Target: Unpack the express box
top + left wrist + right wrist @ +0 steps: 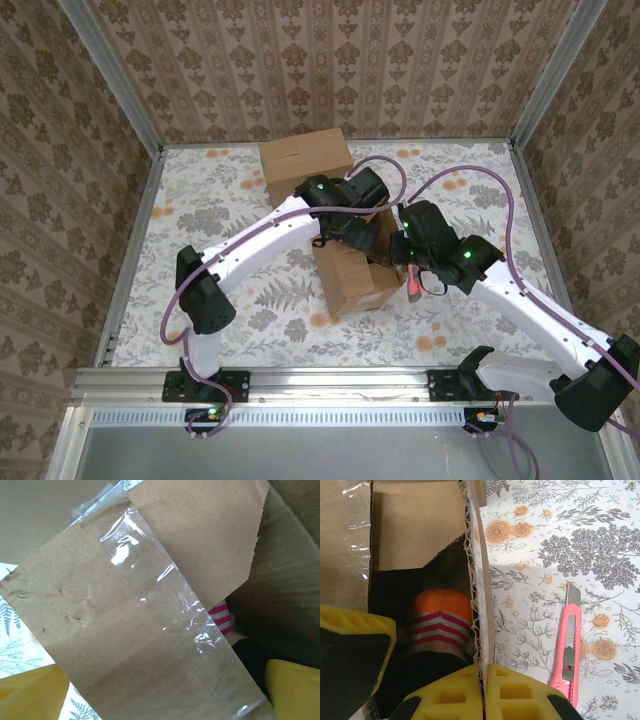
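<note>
- Risk, box shift: the right tool [482, 692] is pinched together on the side wall [477, 605] of the express box [355, 285]. The corrugated edge is thin. If the clamp slips off it, the box would probably slide or tip on the counter [580, 540] as the contents are drawn out.
- Risk, blocked access: a flap [125, 610] with clear tape [165, 595] along it leans over the opening. The left tool [160, 695] hovers above this flap with its fingers fully apart and nothing held. A straight descent from here would likely land on cardboard, not on the contents.
- Risk, blade: a pink utility knife [566, 650] lies on the counter just beside the box with its blade tip exposed. It sits at 5 o'clock of the right tool, where a sweeping arm or cable could knock it.
- Risk, wrong target: a second box [305, 160] stands near, at 11 o'clock of the express box.
- Location: in the top view the express box sits at the counter's centre, with the knife at its 3 o'clock.
- Relative position: a striped item [442, 620], orange-topped with pink-and-white bands, lies inside the box.
  - In the right wrist view it is at 11 o'clock of the right tool, just across the clamped wall.
  - In the left wrist view it is at 1 o'clock of the left tool, partly hidden by the flap edge.
</note>
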`<state>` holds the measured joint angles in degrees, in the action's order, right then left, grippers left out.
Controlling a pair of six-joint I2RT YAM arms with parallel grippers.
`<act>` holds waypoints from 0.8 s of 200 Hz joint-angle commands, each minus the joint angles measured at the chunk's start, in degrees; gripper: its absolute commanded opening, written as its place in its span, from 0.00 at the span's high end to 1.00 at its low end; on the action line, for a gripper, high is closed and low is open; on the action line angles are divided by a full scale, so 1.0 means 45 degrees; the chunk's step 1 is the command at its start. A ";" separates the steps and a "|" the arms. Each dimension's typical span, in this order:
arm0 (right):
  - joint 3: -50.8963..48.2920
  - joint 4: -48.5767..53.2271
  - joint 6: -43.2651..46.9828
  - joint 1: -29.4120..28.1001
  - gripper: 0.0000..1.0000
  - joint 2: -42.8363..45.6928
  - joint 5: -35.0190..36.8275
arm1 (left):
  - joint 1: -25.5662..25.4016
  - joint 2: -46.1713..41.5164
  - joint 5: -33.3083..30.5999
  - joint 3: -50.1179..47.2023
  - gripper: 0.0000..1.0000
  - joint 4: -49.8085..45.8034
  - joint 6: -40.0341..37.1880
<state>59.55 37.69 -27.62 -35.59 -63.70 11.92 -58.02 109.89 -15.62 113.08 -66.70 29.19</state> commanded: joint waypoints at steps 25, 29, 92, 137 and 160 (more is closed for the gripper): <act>0.0146 -0.0509 -0.0309 -0.0235 1.00 0.0074 0.0242 | 0.0139 -0.0639 0.1107 -0.0989 0.00 0.1442 0.0485; 0.0146 -0.0533 -0.0310 -0.0247 1.00 0.0057 0.0241 | 0.0165 -0.0657 0.1135 -0.1074 0.00 0.1506 0.0505; 0.0230 -0.0394 -0.0328 -0.0371 1.00 0.0120 0.0404 | 0.0224 -0.0809 0.0844 -0.1831 0.03 0.1273 0.0598; 0.0300 -0.0019 -0.0289 -0.0379 1.00 0.0138 0.0938 | 0.0241 -0.1694 0.0302 -0.2250 0.29 0.1032 0.0566; 0.0341 0.0071 -0.0289 -0.0371 1.00 -0.0038 0.1020 | 0.0244 -0.2139 0.0223 -0.2208 0.33 0.1032 0.0414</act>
<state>59.55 38.02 -28.69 -36.93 -63.72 13.78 -56.80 104.07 -14.76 103.46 -59.94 32.71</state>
